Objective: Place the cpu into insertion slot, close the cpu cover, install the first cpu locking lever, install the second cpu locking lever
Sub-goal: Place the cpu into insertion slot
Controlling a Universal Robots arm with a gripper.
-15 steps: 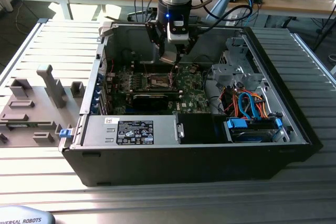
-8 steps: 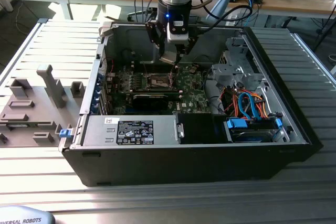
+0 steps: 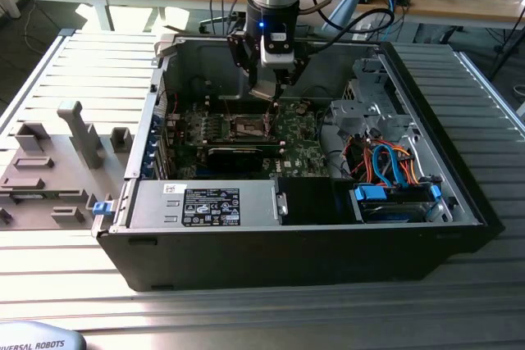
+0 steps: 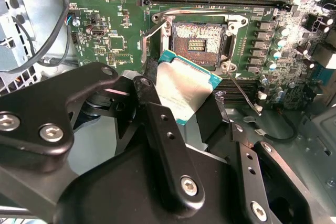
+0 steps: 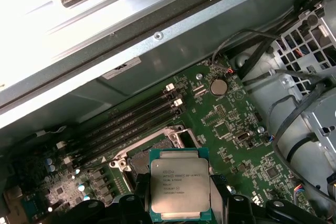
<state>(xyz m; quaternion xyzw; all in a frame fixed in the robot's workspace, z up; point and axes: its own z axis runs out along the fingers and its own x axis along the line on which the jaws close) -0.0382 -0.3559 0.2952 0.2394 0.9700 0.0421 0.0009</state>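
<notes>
Fingers (image 4: 157, 119) of the gripper (image 4: 181, 109) pinch the cpu (image 4: 184, 85) by two opposite edges, its silver-grey top facing the cameras. In the second wrist view the chip sits tilted between the black fingers, one green corner overlapping the near edge of the insertion slot (image 4: 197, 43). The slot's dark contact field lies uncovered just beyond the fingertips, so the chip is not seated. That view also shows a thin metal lever rod (image 4: 242, 94) slanting off beside the slot. The first wrist view shows the cpu (image 5: 180, 182) squarely from above, print on its lid, with the gripper (image 5: 181, 205) clamped at its sides. The insertion slot (image 5: 137, 161) is partly hidden behind the chip. Farther from the gripper it shows the memory slots (image 5: 131, 116) and a coin battery (image 5: 219, 86) on the green board. The exterior view shows the gripper (image 3: 275, 92) reaching down into the open computer case (image 3: 459, 202), its tips just above the insertion slot (image 3: 250, 126). How close the chip is to the slot cannot be told from this view. Beyond the case, on the exterior view's left, grey fixture blocks (image 3: 78, 133) stand on the ribbed table (image 3: 262, 309).
</notes>
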